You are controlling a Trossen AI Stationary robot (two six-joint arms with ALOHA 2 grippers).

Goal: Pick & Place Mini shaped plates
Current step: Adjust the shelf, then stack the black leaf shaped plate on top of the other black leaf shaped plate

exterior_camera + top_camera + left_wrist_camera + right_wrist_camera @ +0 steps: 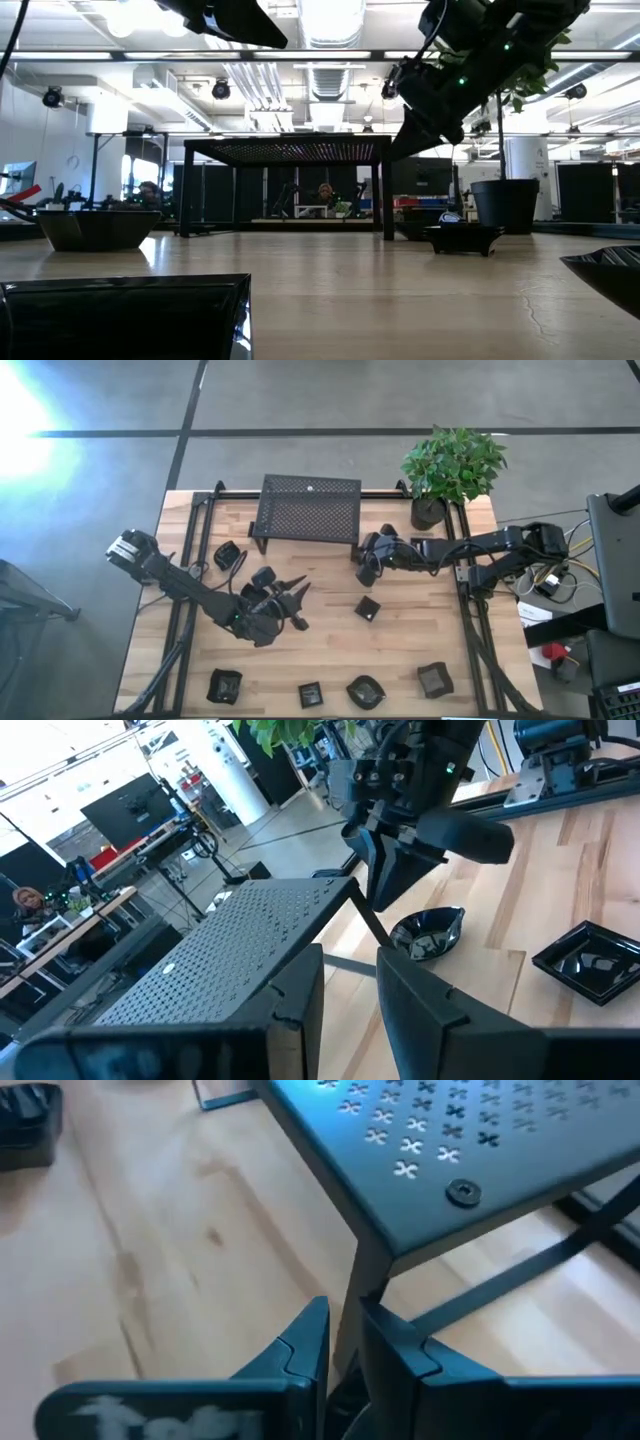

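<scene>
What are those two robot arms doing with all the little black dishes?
They are sorting small black plates on a wooden table. The left gripper hangs over the middle of the table, its fingers a little apart and holding nothing. The right gripper sits low by a corner of the mesh stand, with a narrow gap between its fingers and a round plate just beside it. Other plates wait along the front edge, like the one at. A plant stands in the back corner.

Small glossy black mini shaped plates — scattered flat, mostly near edge
</scene>
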